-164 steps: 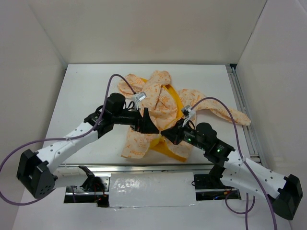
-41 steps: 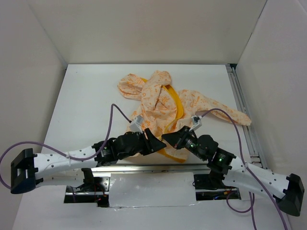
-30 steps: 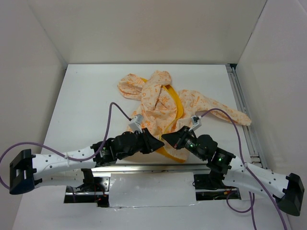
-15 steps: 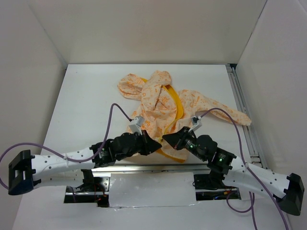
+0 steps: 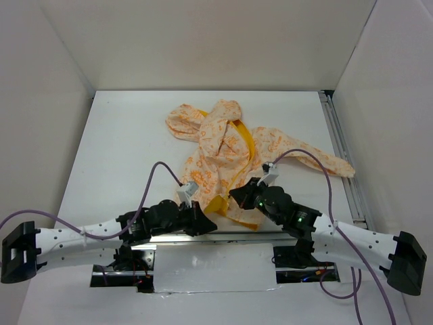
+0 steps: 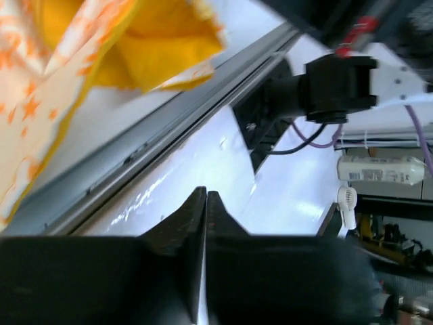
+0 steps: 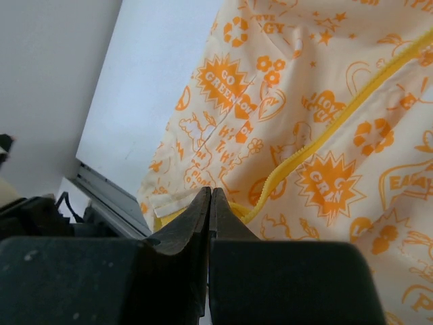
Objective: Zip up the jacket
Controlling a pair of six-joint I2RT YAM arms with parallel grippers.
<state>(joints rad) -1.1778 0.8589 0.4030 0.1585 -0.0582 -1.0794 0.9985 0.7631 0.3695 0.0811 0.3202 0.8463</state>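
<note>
The jacket (image 5: 223, 152), cream with orange print, lies crumpled in the middle of the table. Its yellow zipper strip (image 5: 250, 145) curves along the front. My right gripper (image 5: 235, 193) sits at the bottom hem, jaws shut. In the right wrist view the hem and the yellow zipper (image 7: 338, 122) run right into its tips (image 7: 209, 191), which pinch the jacket (image 7: 325, 135) there. My left gripper (image 5: 210, 228) hangs over the table's front edge, apart from the cloth. Its jaws (image 6: 206, 193) are together with nothing between them, and a yellow-lined corner of the jacket (image 6: 61, 68) lies beyond.
A metal rail (image 5: 203, 237) runs along the table's front edge, also below the left gripper (image 6: 135, 169). Another rail (image 5: 342, 149) lines the right side. White walls close off the left, back and right. The right arm's black gripper is near the left gripper.
My left gripper has pulled back from the jacket's bottom hem toward the front edge, leaving the cloth. The hem's yellow corner now lies uncovered. My right gripper has stayed at the hem.
</note>
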